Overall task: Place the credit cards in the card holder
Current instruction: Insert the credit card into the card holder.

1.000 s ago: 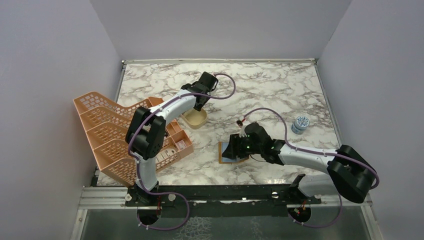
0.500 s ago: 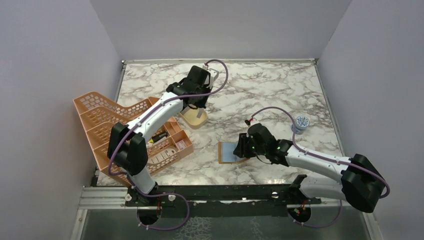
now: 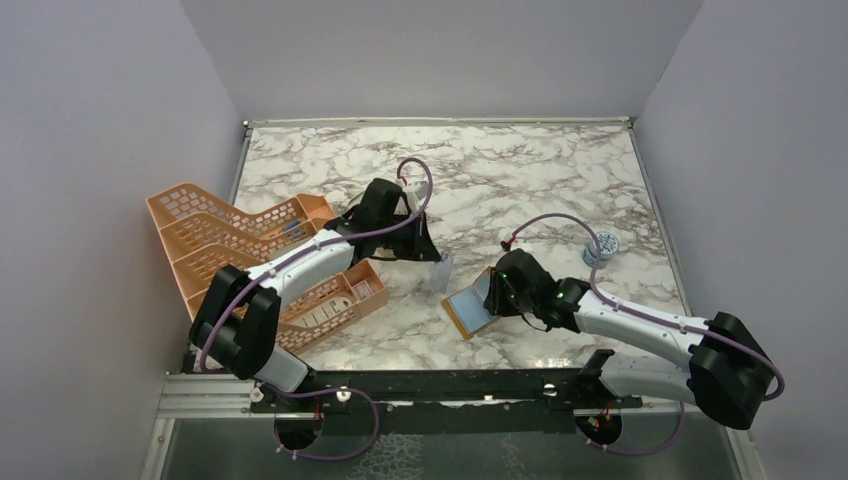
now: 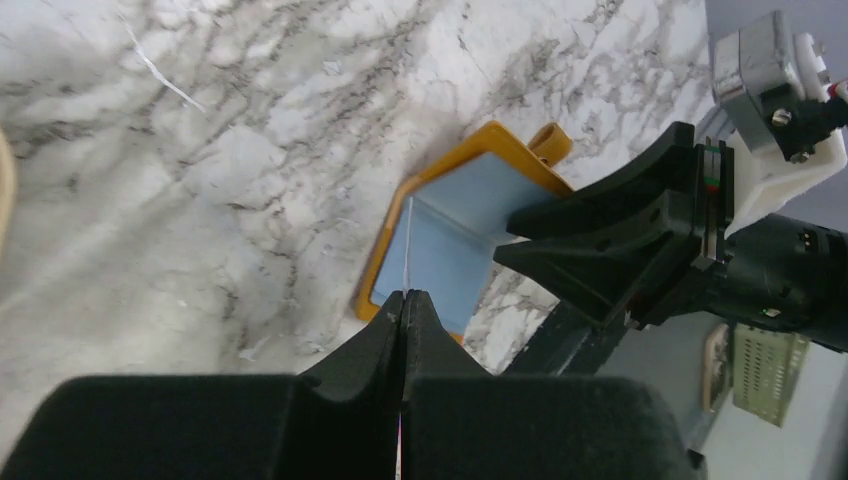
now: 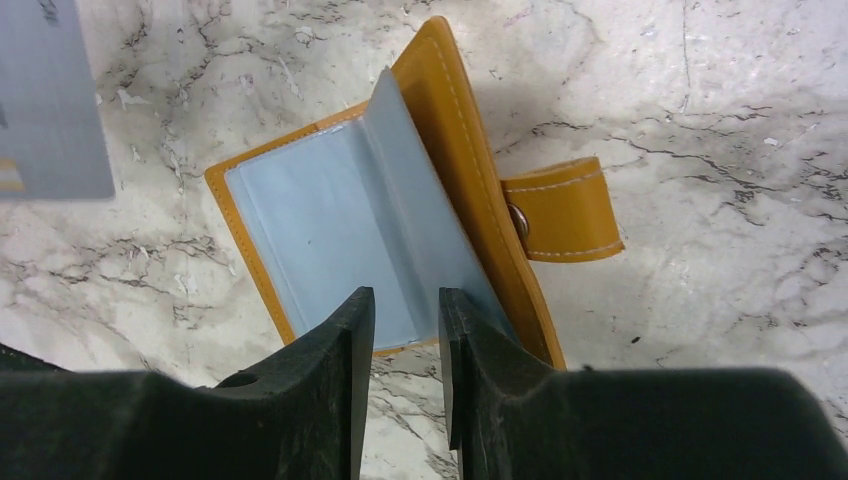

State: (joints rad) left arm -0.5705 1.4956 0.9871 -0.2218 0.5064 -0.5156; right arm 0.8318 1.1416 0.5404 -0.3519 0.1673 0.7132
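Insertion was in hand: a credit card was pinched in the closed left claw to the left of the card holder, open on the worktop. The right claw was half-closed astride its edge, grip unclear. Pocket alignment was needed next.

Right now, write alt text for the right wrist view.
An open mustard card holder rests on the marble table, its pale blue inside showing between the jaws of the right gripper. A grey credit card shows top left.
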